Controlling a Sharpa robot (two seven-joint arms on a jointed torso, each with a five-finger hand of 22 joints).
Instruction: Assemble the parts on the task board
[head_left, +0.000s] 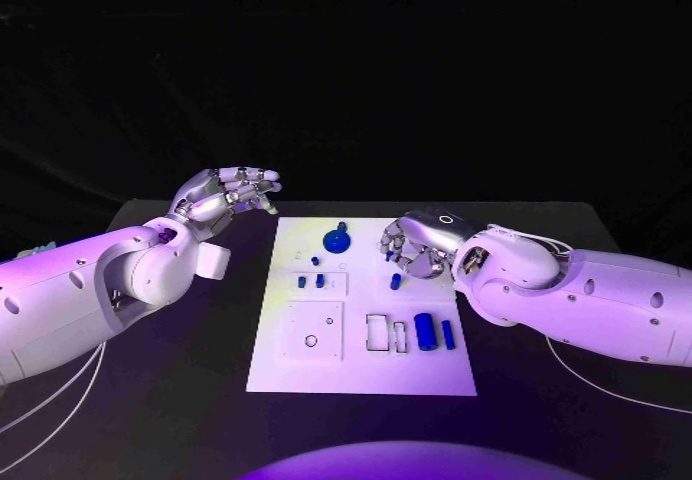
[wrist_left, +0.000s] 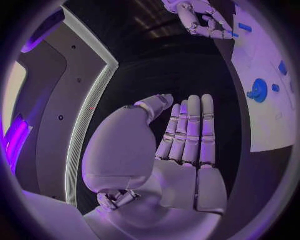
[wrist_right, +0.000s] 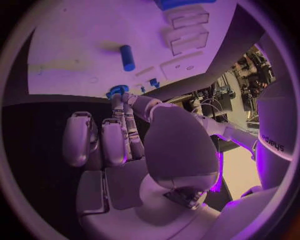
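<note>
The black tabletop (head_left: 173, 400) leaves open room around the flat white task board (head_left: 361, 372), lying between both hands. The left hand (head_left: 231, 195) hovers beside its far corner, fingers (wrist_left: 187, 130) straight and empty. The right hand (head_left: 415, 245) curls over small blue parts; it grips one. Just beyond those fingertips, the round blue knobbed disc (head_left: 336, 241) looks light, rigid, slippery, best pinched at the knob.

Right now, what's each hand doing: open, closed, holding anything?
Left hand: open, fingers straight, holding nothing, off the task board.
Right hand: over the board, fingers curled; holding a small blue part.
</note>
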